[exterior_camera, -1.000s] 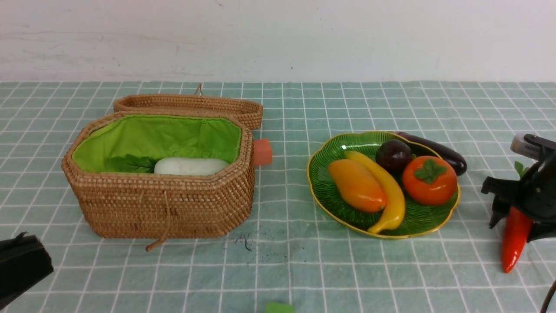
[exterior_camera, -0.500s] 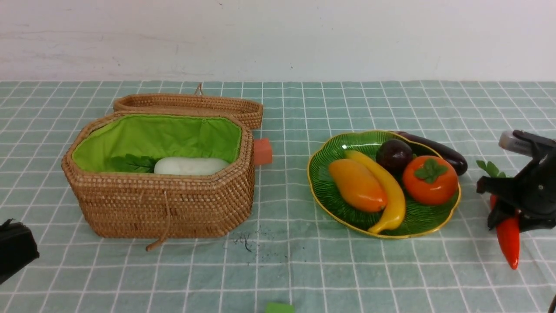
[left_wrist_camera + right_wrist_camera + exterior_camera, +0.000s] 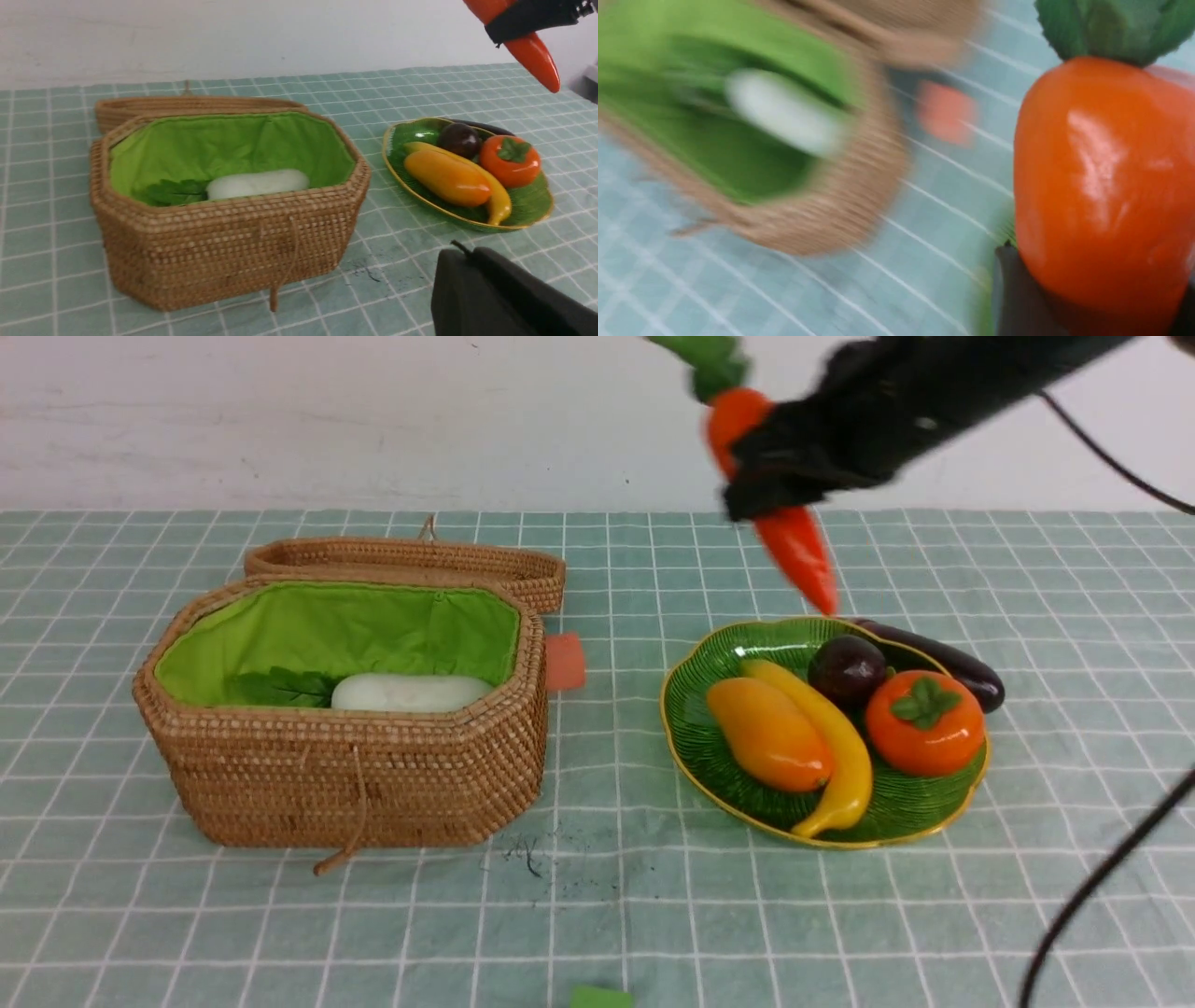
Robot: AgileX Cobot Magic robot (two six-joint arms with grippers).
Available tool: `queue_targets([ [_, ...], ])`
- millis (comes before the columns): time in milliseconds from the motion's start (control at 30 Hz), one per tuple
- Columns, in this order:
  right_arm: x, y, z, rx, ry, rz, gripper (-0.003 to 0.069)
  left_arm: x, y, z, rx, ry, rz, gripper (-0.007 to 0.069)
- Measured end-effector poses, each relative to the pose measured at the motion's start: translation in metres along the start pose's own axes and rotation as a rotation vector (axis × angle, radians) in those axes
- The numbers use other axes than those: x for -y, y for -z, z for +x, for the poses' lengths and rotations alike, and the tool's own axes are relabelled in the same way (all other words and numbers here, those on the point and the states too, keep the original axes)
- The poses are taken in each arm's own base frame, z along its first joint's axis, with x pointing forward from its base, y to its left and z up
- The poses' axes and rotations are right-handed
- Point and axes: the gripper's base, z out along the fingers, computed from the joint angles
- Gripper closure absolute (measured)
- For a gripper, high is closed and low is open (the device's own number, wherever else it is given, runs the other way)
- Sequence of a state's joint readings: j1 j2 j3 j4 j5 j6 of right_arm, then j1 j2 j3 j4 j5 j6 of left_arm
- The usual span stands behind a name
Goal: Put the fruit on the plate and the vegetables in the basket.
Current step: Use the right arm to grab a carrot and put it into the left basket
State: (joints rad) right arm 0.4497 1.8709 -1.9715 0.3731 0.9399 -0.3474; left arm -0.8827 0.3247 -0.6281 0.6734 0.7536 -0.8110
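Fruit [image 3: 770, 733] all on the plate [image 3: 689, 709], radish [image 3: 411, 693] in the basket [image 3: 355, 784]. The right gripper [image 3: 789, 471] grips the carrot [image 3: 801, 549] aloft — basket down to its left, eggplant [image 3: 971, 674] below it, not yet moved.

carrot's [image 3: 794, 546] middle hidden in right jaws; eggplant [image 3: 934, 649] half hidden behind plate [image 3: 691, 709].

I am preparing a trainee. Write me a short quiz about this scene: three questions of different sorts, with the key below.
1. True or false: the radish lies inside the basket.
2. What does the right gripper hold? A) carrot B) eggplant C) banana
3. Fill in: ____ fruits lie on the plate.

Key: 1 true; 2 A; 3 four.
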Motion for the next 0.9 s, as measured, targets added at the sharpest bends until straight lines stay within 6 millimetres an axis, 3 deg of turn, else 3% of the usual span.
queue_targets([
  [67,-0.018,-0.012,-0.012,0.038,0.067,-0.050,0.0375,-0.002,0.000,0.000,0.004,0.011,-0.023,0.0631],
  [100,-0.043,-0.027,-0.027,0.102,0.177,-0.110,0.0375,-0.004,0.000,-0.001,0.011,0.025,-0.048,0.0631],
  [267,-0.084,-0.081,-0.041,0.222,0.337,-0.201,0.0375,-0.006,0.000,-0.002,0.022,0.037,-0.064,0.0630],
  [333,-0.092,-0.109,-0.037,0.246,0.360,-0.209,0.0375,-0.006,0.000,-0.002,0.023,0.037,-0.065,0.0630],
  [367,-0.094,-0.112,-0.037,0.250,0.360,-0.209,0.0375,-0.006,0.000,-0.002,0.023,0.037,-0.065,0.0630],
  [400,-0.094,-0.131,-0.032,0.252,0.362,-0.206,0.0375,-0.006,0.000,-0.002,0.022,0.038,-0.065,0.0630],
  [433,-0.094,-0.133,-0.031,0.251,0.362,-0.205,0.0375,-0.006,0.000,-0.002,0.022,0.039,-0.065,0.0630],
  [467,-0.090,-0.155,-0.022,0.244,0.359,-0.190,0.0375,-0.006,0.000,-0.002,0.022,0.038,-0.067,0.0629],
  [533,-0.087,-0.169,-0.014,0.219,0.361,-0.182,0.0375,-0.006,0.000,-0.002,0.022,0.038,-0.068,0.0628],
  [633,-0.085,-0.178,-0.006,0.181,0.372,-0.180,0.0356,-0.006,0.000,-0.002,0.022,0.040,-0.068,0.0627],
  [767,-0.087,-0.168,-0.002,0.088,0.417,-0.203,0.0142,-0.005,0.000,-0.003,0.031,0.039,-0.057,0.0625],
  [800,-0.087,-0.166,-0.003,0.086,0.418,-0.203,0.0131,-0.005,0.000,-0.003,0.034,0.039,-0.053,0.0625],
  [833,-0.088,-0.151,-0.007,0.053,0.422,-0.200,0.0056,-0.003,0.000,-0.004,0.048,0.038,-0.036,0.0624],
  [900,-0.087,-0.123,-0.016,0.011,0.412,-0.175,0.0002,0.000,0.000,-0.007,0.072,0.042,0.001,0.0624],
])
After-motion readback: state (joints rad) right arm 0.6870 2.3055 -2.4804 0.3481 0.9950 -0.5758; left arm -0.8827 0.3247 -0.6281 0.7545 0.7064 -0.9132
